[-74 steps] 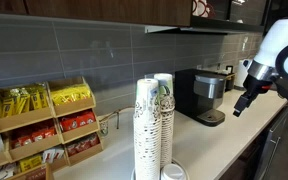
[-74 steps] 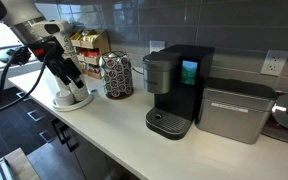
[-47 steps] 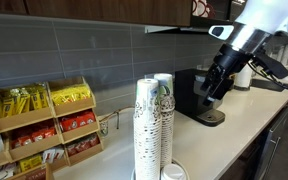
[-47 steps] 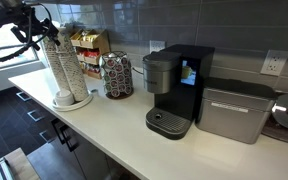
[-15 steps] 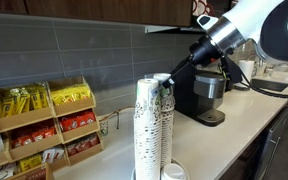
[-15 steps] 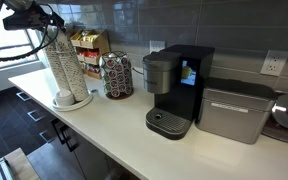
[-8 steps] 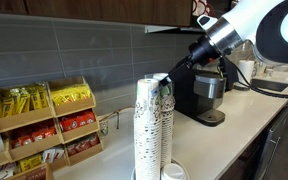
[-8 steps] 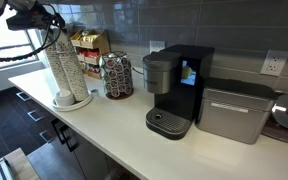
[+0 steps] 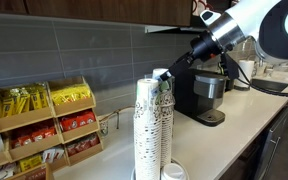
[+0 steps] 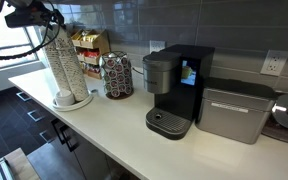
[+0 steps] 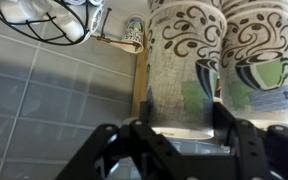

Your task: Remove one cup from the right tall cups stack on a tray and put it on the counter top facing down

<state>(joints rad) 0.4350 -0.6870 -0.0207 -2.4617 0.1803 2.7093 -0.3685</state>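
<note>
1. Find the cup at the top of the right tall cups stack; stands straight up.
2. See the gripper right there, closed on the cup, one finger each side; holding it.
3. Likely next: pull straight up, off to the counter top.

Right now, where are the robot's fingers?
In an exterior view, the fingers are at the very top of the right tall cups stack. The black coffee machine stands just beyond them.
</note>
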